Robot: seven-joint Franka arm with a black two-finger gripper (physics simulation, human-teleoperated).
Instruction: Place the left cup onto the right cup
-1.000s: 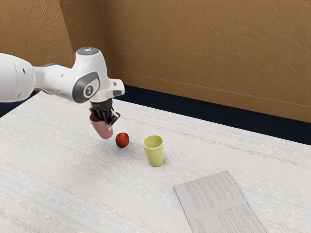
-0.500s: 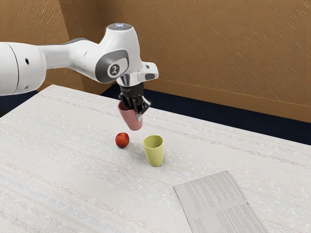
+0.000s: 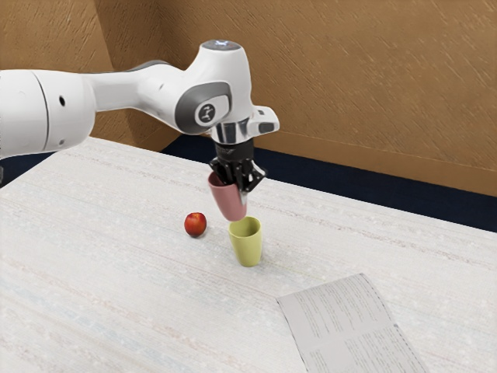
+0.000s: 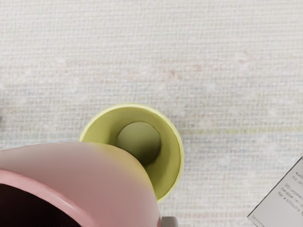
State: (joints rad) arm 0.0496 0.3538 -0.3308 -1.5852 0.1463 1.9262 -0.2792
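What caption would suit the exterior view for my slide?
Gripper holds the pink cup tilted over the upright green cup, near an apple.

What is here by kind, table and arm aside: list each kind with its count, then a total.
Cups: 2, the pink cup and the yellow-green cup
Apples: 1, the red apple
Papers: 1, the printed sheet
Total: 4

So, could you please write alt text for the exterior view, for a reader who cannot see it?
A white robot arm holds a tilted pink cup in its jaws, base close above an upright yellow-green cup on a pale table. A red apple sits toward the exterior view's left of the cups, and a printed sheet lies nearer the camera.
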